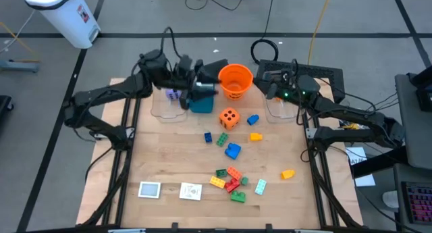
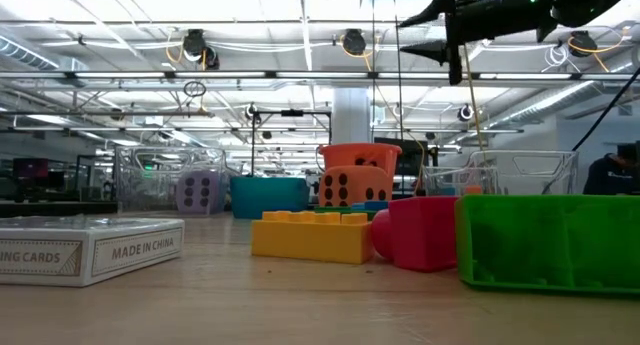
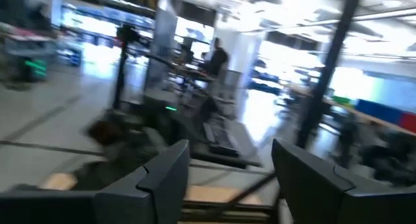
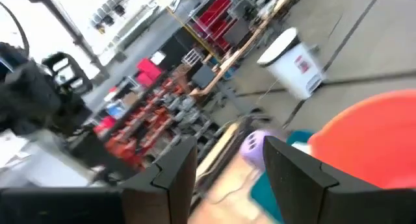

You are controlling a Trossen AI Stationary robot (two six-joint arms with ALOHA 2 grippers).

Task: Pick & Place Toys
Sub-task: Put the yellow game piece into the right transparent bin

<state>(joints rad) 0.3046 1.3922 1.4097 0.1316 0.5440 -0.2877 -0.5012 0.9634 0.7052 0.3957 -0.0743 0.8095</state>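
Toys, assorted, for your count: an orange die [image 1: 229,118] with dark pips sits mid-table in front of the orange bucket [image 1: 235,80]; a purple die [image 1: 173,95] lies in the clear bin [image 1: 162,109] at rear left, beside the teal box [image 1: 201,105]. Blue bricks [image 1: 233,150] and yellow bricks [image 1: 255,136] scatter below the orange die; a mixed cluster [image 1: 231,182] lies at the front edge, with two flat white cards [image 1: 170,190] side by side to its left, long sides along the table edge. Your left gripper [image 3: 229,178] hangs above the teal box, fingers parted and holding nothing; your right gripper [image 4: 229,172] hangs raised right of the bucket, likewise parted and empty. Every toy lies well apart from both.
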